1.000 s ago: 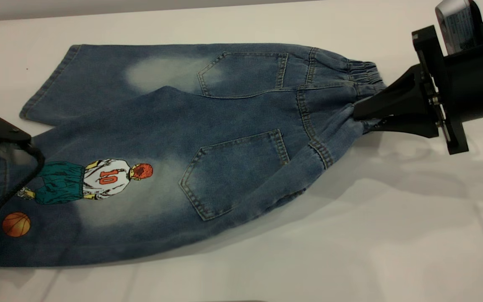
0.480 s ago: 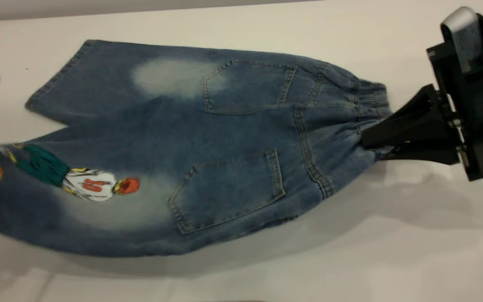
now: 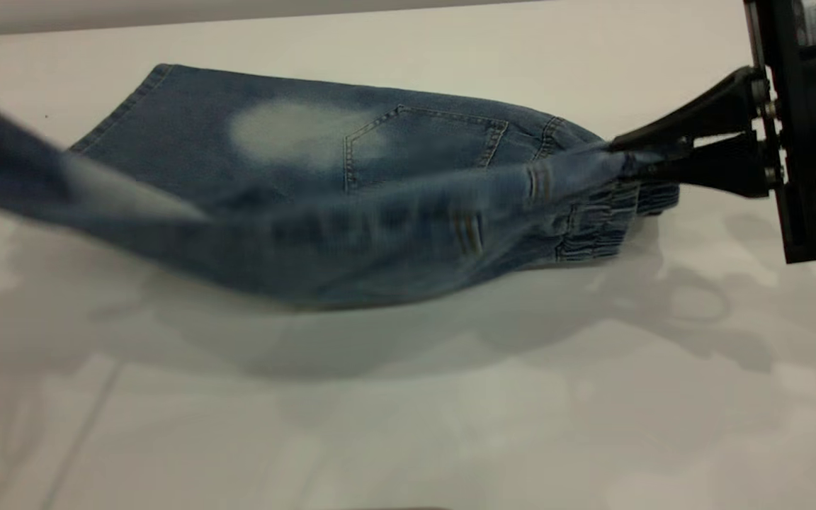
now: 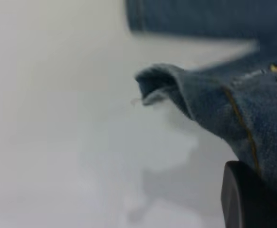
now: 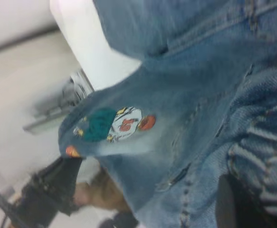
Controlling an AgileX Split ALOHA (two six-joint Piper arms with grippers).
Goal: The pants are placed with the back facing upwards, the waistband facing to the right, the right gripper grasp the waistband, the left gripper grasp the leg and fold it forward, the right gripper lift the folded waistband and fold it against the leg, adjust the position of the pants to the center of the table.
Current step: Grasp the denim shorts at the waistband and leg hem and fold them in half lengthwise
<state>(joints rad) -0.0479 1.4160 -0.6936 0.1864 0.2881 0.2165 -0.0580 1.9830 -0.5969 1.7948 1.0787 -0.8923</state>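
Observation:
The blue denim pants (image 3: pixel 380 234) are partly raised off the white table (image 3: pixel 450 397). My right gripper (image 3: pixel 626 154) is at the right, shut on the gathered waistband (image 3: pixel 592 227), which hangs below its fingers (image 5: pixel 228 204). The printed leg (image 5: pixel 114 126) stretches up and to the left (image 3: pixel 18 177), its underside facing the exterior camera. My left gripper (image 4: pixel 257 194) is shut on that leg's hem and is out of the exterior view; the right wrist view shows it (image 5: pixel 64 175) under the hem. The plain leg (image 3: pixel 295 127) with its pale patch lies flat behind.
The table's far edge meets a grey strip (image 3: pixel 167 14) at the back. Bare tabletop stretches in front of the pants and to their right, crossed by the shadow of the lifted cloth (image 3: pixel 351 340).
Both grippers rose, lifting the near half of the pants. The printed leg swung up and toward the far side, so its print no longer faces the exterior camera. The left gripper left that view.

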